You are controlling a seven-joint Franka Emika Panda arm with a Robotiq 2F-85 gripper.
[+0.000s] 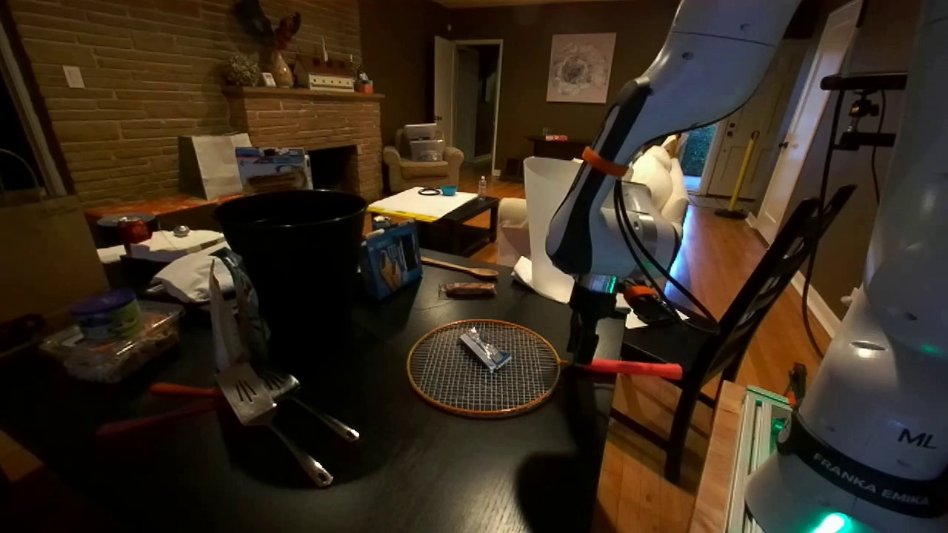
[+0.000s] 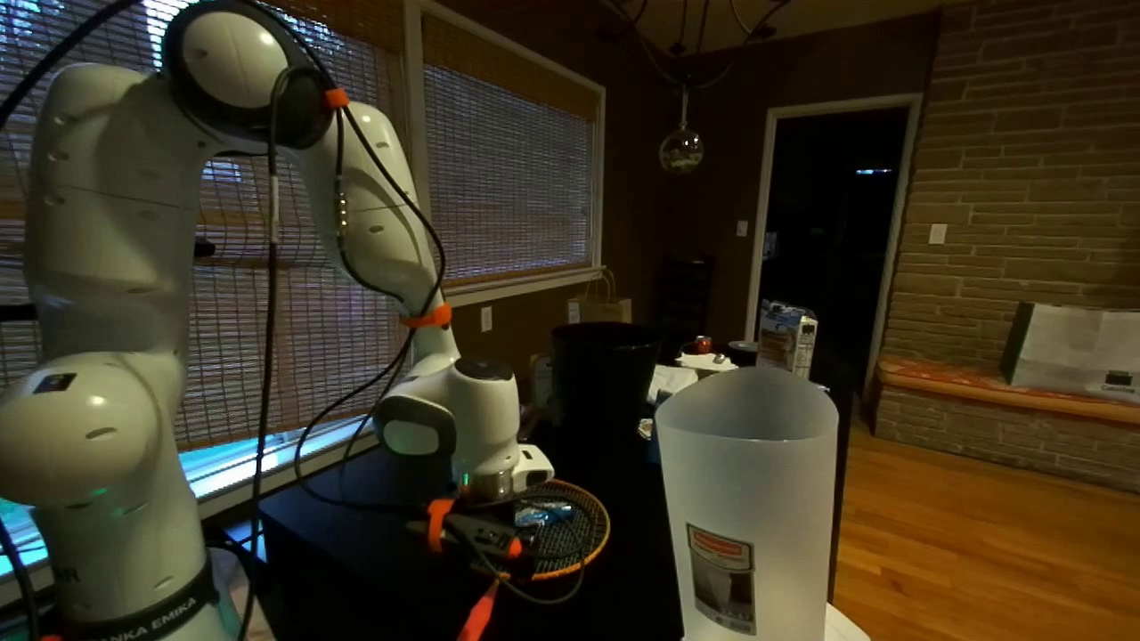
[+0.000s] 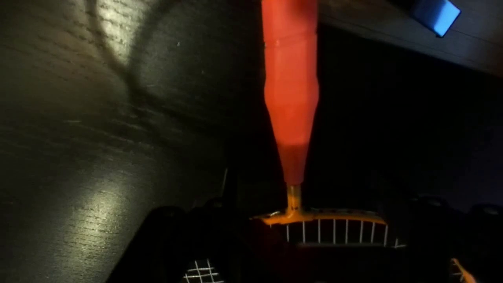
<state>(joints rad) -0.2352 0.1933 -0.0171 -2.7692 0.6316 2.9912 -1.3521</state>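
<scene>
The tool [image 3: 317, 220] in the wrist view is spread, a finger on each side of the racket [image 3: 291, 102] at its throat, nothing gripped. In an exterior view the racket lies on the worktop [image 1: 459, 474] below the tool, a packet [image 1: 485, 349] on it and, only there, spatulas [image 1: 248, 396] well apart from the tool. In an exterior view the white bin [image 2: 757, 485], nearer than the tool, shows its label [image 2: 721, 579].

Blk tbl [image 1: 415, 474], orange-rimmed racket [image 1: 474, 383] flat on it, blk bin [image 1: 296, 274] upright, blue box [image 1: 392, 260], wdn spoon [image 1: 475, 271], metal spatula [image 1: 255, 413], clear container [image 1: 122, 354]
</scene>
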